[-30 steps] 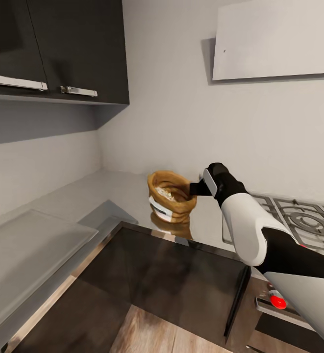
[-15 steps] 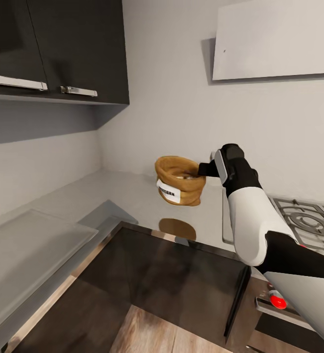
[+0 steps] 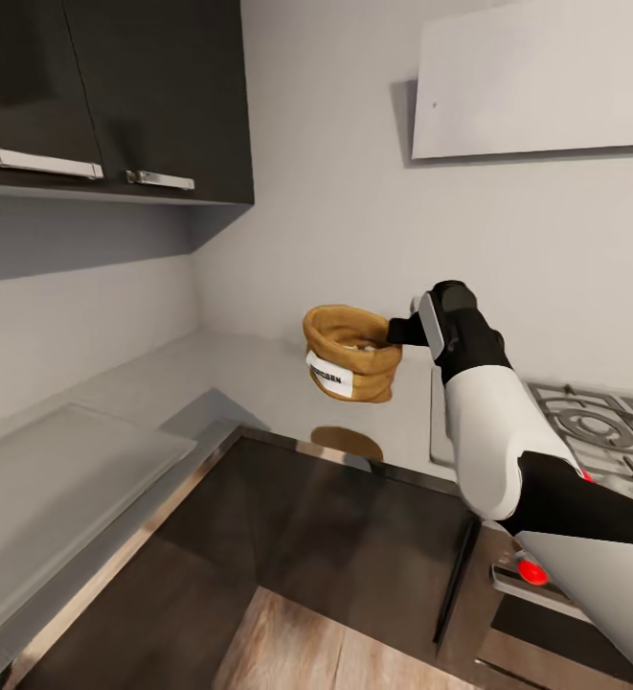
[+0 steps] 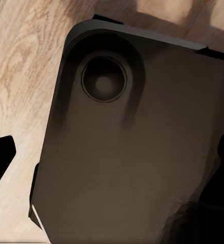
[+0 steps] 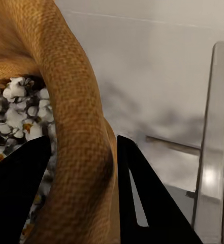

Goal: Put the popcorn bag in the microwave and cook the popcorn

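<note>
The mustard-tan popcorn bag [image 3: 351, 353] hangs in the air above the glossy grey countertop [image 3: 239, 383], upright, its white label facing front-left. My right gripper [image 3: 397, 333] is shut on the bag's rolled rim at its right side. In the right wrist view the rim [image 5: 76, 122] sits between the black fingers [image 5: 20, 188], and pale popcorn [image 5: 15, 112] fills the sack. The bag's reflection [image 3: 347, 443] lies on the slab below. My left gripper [image 4: 112, 157] is open, pointing down at a dark robot part over wood floor. The microwave is out of view.
A steel gas hob [image 3: 594, 431] with grates lies right of the bag, under the flat grey hood [image 3: 536, 77]. Dark wall cabinets [image 3: 115, 96] hang at upper left. The countertop turns a corner and runs along the left wall [image 3: 57, 479]. A red knob [image 3: 527, 573] shows at lower right.
My right gripper lifted the popcorn bag off the countertop and a little to the right, then held it still. The head camera has since shifted slightly.
</note>
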Available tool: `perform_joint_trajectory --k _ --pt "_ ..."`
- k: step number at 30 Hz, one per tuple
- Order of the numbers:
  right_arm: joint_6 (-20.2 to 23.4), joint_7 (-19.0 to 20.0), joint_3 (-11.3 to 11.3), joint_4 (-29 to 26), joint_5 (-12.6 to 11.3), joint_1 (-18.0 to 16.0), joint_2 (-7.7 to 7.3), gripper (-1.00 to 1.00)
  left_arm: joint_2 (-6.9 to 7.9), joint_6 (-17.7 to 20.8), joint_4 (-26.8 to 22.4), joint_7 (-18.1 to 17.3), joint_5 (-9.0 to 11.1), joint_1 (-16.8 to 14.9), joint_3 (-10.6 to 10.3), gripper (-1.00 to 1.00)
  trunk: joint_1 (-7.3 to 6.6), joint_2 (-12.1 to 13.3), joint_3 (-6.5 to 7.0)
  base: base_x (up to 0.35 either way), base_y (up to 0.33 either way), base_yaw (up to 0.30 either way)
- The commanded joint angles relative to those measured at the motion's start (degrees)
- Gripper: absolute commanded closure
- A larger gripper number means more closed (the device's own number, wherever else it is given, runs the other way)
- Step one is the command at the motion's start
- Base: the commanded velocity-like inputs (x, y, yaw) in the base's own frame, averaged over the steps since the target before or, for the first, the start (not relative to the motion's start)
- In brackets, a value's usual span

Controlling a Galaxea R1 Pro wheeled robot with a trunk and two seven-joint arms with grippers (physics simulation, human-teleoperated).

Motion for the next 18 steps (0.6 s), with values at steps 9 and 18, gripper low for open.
perform_joint_trajectory --k 9,18 --pt "0.2 -0.3 -0.3 0.1 0.0 -0.1 0.08 1.00 -0.02 -0.1 -0.1 0.1 0.2 0.0 0.1 -1.00 -0.04 0.0 -0.05 -0.344 0.000 0.000" --pt "0.2 -0.3 -0.2 0.5 0.0 -0.1 0.08 1.00 -0.11 -0.2 -0.1 0.4 0.2 0.0 0.1 -1.00 -0.04 0.0 -0.05 -0.348 0.000 0.000"
